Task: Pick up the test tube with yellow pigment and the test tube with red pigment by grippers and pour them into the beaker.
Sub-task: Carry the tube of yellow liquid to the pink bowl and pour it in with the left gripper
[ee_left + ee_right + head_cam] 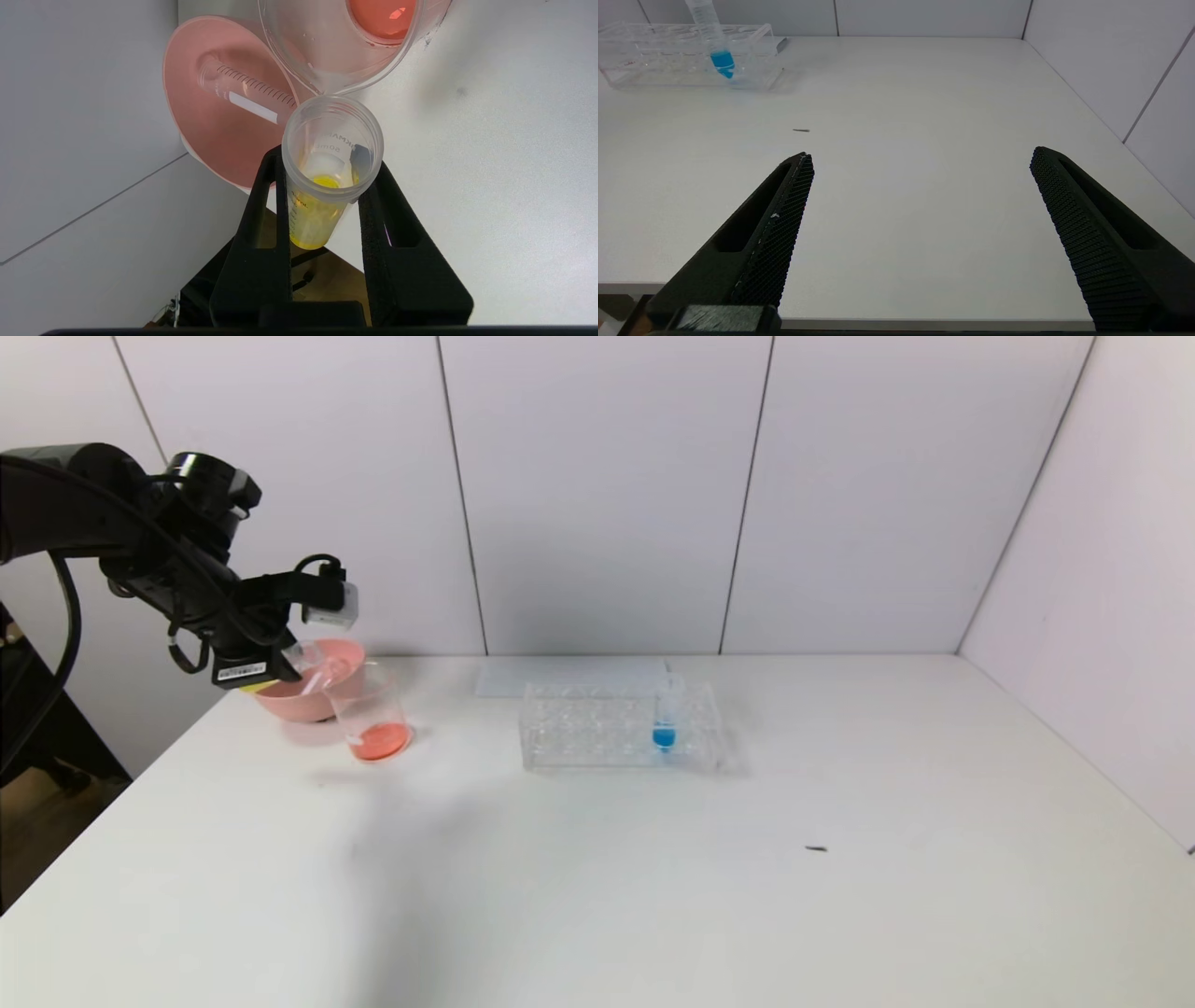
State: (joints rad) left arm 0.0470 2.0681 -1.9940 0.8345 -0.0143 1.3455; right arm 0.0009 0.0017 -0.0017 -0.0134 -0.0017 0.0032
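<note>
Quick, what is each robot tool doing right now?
Left tool: closed on the test tube with yellow pigment, at the beaker.
Right tool: open, holding nothing.

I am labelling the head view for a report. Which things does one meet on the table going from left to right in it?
Black left gripper holding the clear test tube with yellow pigment → round pink bowl → clear glass beaker with red-orange liquid → clear plastic tube rack → tube with blue liquid → small dark speck.
</note>
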